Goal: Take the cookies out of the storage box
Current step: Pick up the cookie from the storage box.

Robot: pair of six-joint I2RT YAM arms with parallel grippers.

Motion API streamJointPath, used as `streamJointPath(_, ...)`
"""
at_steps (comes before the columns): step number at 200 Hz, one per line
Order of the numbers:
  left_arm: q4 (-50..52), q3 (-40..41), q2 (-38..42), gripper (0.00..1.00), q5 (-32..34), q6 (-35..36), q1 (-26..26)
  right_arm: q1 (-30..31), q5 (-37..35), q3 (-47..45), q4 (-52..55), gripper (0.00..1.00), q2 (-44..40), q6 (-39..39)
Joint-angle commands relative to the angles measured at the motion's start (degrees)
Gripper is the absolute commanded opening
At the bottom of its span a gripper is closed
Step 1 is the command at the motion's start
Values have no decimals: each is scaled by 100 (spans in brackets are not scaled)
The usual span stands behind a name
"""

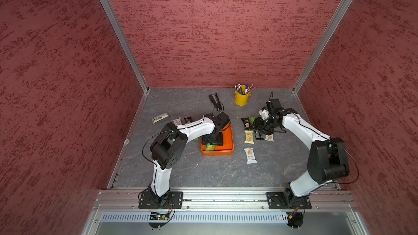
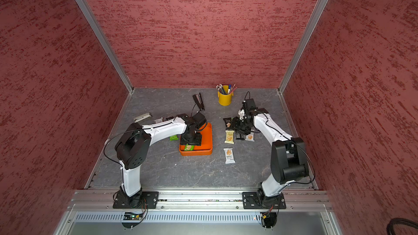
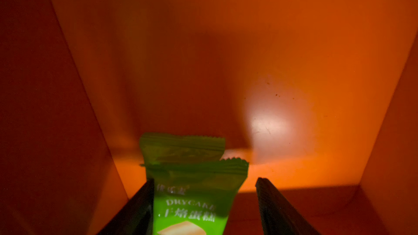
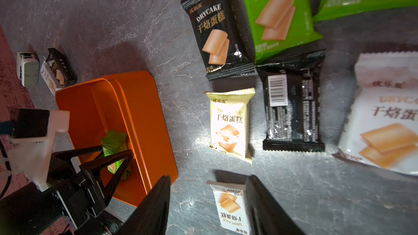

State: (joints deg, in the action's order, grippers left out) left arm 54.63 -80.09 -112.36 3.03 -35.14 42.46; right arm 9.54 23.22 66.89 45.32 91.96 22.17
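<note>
Cookies [image 3: 192, 170] in green crimped wrappers lie in storage box [image 3: 294, 53]; left gripper [image 3: 204, 180] and right gripper [image 4: 208, 177] spread.

A grey, marbled worktop [image 1: 203, 172] sat boxed in by red textured walls [image 1: 226, 30], with aluminium posts [image 1: 117, 32] in the back corners and a metal rail [image 1: 226, 196] along the front edge. A yellow bucket [image 1: 242, 99] stood upright near the back wall, right of centre, packed with pens and pencils [image 1: 243, 88]. A black stapler [image 1: 216, 102] lay just to its left, apart from it. A grey stapler-like bar [image 1: 160, 118] lay near the worktop's left edge, well apart from both; both top views showed it.
</note>
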Motion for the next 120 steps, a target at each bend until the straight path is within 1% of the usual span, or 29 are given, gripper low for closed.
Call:
streamJointPath(1, 56, 90, -100, 71, 26, -11, 26, -39, -78, 78, 33, 58, -20, -64)
streamJointPath(32, 70, 143, -133, 69, 88, -2, 26, -31, -107, 70, 38, 58, -32, -64)
streamJointPath(68, 92, 143, -90, 57, 118, -20, 26, -35, -106, 70, 29, 58, -30, -61)
streamJointPath(120, 142, 135, 23, 47, 181, -53, 26, -36, -100, 13, -10, 58, -48, -52)
